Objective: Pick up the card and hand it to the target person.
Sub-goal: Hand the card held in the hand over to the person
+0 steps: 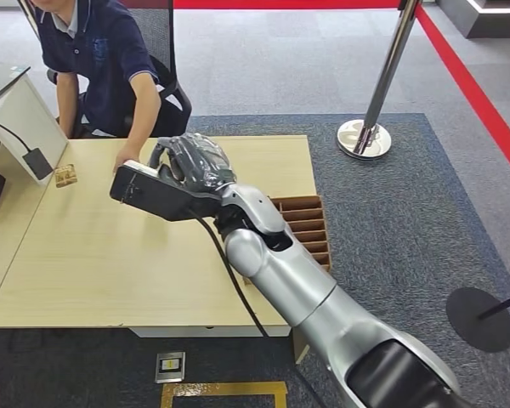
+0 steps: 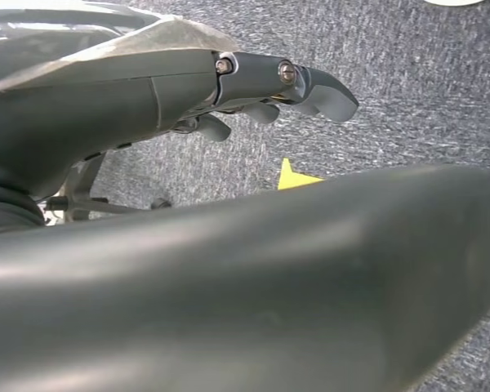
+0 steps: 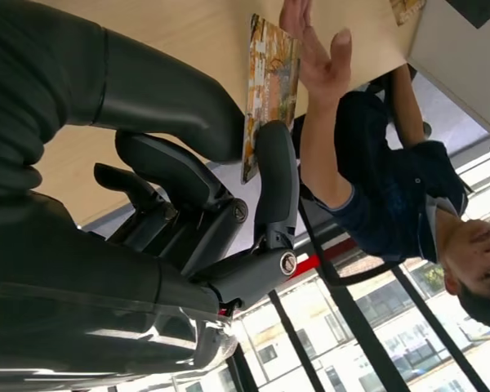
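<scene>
Pinching the card (image 3: 270,90), right hand (image 3: 230,175) beside person's hand (image 3: 316,53).

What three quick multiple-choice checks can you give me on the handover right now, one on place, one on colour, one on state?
1. Where is the small spare card?
A. On the table near the white stand
B. On the carpet
C. In the slotted box

2. What colour is the person's shirt?
A. White
B. Dark blue
C. Red

3. How does the right hand stand to the card?
A. Apart from it
B. Pressing it flat on the table
C. Pinching it between thumb and finger

Key: 1 A, it lies on the table by the stand; 2 B, the shirt is navy; 3 C, the right wrist view shows the card clamped, with the person's hand open beside it.
</scene>
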You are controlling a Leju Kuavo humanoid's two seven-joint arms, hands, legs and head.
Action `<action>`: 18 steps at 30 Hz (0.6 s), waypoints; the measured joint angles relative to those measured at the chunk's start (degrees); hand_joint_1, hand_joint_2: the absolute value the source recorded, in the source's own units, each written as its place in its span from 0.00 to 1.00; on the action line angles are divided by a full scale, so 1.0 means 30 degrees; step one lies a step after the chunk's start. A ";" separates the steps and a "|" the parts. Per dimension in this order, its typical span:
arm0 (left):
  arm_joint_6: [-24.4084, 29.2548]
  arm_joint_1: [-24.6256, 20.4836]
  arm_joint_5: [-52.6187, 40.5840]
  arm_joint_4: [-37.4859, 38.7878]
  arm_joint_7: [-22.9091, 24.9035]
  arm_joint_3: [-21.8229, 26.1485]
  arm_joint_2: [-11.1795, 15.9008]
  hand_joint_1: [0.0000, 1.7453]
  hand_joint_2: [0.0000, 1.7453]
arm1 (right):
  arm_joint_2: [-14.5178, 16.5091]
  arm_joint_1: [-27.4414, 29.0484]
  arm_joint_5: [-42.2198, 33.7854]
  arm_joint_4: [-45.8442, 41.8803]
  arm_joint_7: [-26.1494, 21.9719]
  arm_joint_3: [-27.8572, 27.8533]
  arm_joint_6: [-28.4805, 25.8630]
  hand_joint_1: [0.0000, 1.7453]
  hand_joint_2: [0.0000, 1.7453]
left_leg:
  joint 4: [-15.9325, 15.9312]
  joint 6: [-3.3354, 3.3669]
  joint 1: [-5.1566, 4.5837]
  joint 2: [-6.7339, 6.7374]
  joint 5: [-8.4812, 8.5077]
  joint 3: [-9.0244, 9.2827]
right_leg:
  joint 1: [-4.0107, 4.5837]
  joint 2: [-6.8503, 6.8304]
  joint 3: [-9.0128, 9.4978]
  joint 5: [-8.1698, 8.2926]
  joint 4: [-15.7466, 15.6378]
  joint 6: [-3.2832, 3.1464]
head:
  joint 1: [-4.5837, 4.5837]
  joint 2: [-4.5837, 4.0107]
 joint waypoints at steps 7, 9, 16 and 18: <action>0.0009 -0.0003 -0.0064 0.0000 0.0067 0.0000 -0.0013 0.00 0.00 | 0.0119 -0.0850 -0.1409 0.1505 0.2230 0.1720 0.0730 1.00 1.00 | 0.0000 0.0000 0.0000 -0.0001 0.0000 0.0001 | 0.0000 0.0000 0.0000 0.0000 0.0000 0.0000 | -0.0002 0.0000; 0.0009 -0.0003 -0.0095 0.0000 0.0142 0.0000 -0.0013 0.00 0.00 | 0.0119 -0.1112 -0.2052 0.1921 0.3079 0.2241 0.0996 1.00 1.00 | 0.0001 0.0000 0.0000 -0.0001 0.0001 0.0001 | 0.0000 0.0000 0.0000 0.0001 0.0000 -0.0001 | -0.0002 0.0000; 0.0031 -0.0008 -0.0209 0.0000 0.0375 0.0000 -0.0051 0.00 0.00 | 0.0119 -0.1694 -0.2946 0.2981 0.3487 0.3524 0.0854 1.00 1.00 | 0.0001 -0.0001 0.0000 -0.0001 0.0001 0.0002 | 0.0000 0.0000 0.0000 0.0002 0.0000 -0.0002 | -0.0002 0.0000; 0.0033 -0.0008 -0.0235 0.0000 0.0368 0.0000 -0.0058 0.00 0.00 | 0.0119 -0.1731 -0.3028 0.3114 0.3378 0.3755 0.0818 1.00 1.00 | 0.0001 -0.0002 0.0000 -0.0001 0.0001 0.0002 | 0.0000 0.0000 0.0000 0.0002 0.0000 -0.0002 | -0.0002 0.0000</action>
